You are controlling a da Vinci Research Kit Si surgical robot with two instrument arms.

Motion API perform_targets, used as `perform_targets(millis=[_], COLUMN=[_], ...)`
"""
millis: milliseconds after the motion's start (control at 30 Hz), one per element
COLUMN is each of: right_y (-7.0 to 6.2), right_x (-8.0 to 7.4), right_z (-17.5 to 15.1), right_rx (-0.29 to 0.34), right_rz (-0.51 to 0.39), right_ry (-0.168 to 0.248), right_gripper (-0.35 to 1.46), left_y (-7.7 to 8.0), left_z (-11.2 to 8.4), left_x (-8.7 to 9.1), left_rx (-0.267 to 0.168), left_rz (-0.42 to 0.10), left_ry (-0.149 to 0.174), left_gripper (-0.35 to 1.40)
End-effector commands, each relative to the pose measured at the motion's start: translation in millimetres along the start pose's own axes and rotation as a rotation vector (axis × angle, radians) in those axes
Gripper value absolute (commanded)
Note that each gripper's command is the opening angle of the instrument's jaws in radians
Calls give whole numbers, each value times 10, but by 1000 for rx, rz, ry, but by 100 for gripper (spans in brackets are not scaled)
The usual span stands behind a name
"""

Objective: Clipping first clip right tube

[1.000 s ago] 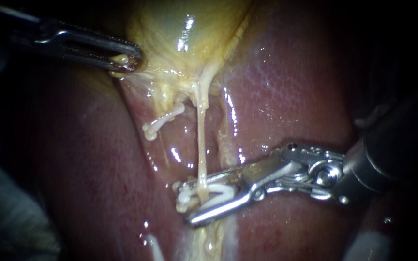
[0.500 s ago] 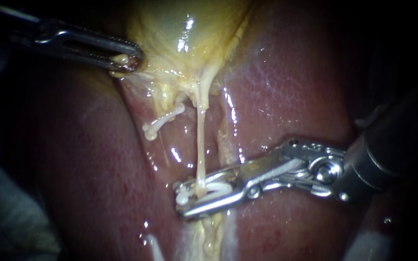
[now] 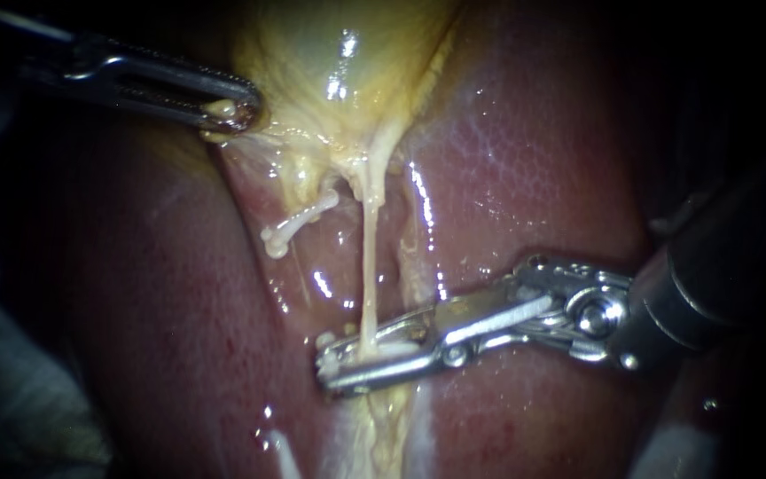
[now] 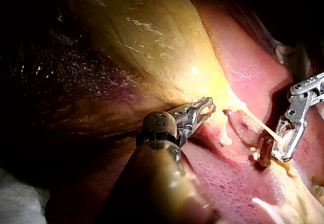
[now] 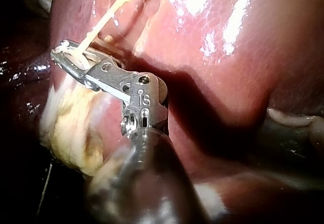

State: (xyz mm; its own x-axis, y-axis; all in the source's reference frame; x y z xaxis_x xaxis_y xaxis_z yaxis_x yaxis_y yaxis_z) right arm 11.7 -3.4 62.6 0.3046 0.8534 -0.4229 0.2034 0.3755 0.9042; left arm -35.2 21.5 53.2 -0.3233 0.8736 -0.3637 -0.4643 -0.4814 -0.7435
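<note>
While your left instrument [image 3: 239, 111] reaches in from the upper left of the frame, its claw is clamped on the lower left edge of the gallbladder [image 3: 330, 53], and a bead of yellow tissue shows between the 2 tips. Your right instrument [image 3: 323, 368] enters from the right edge and lies across the lower centre. Its claw is squeezed almost flat on a white clip [image 3: 333, 361] set across the right tube [image 3: 368, 257]. That tube is 1 pale, taut strand running from the gallbladder at upper centre straight down into the claw, with the wet red liver [image 3: 525, 160] on both sides of it. Left of it, a closed white clip with a knobbed end sits on the short stump of the left tube, well apart from the clip in the claw. In the right wrist view the strand [image 5: 101, 21] meets the claw [image 5: 58, 54] close to its tips, where white clip material shows. In the left wrist view the 2 instruments stand apart.
</note>
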Motion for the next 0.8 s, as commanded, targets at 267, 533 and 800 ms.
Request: perform_targets(millis=[267, 533, 800], right_y=[-1, -1, 0], right_x=[-1, -2, -3], right_z=[0, 0, 0], right_rx=[3, 4, 4], right_rz=[76, 75, 74], right_ry=[4, 4, 3], right_gripper=[-35, -35, -35], left_y=[0, 0, 0], left_z=[0, 0, 0], left_x=[0, 0, 0], left_rx=[0, 0, 1], left_rz=[0, 0, 0], left_ry=[0, 0, 0], left_gripper=[-35, -35, -35])
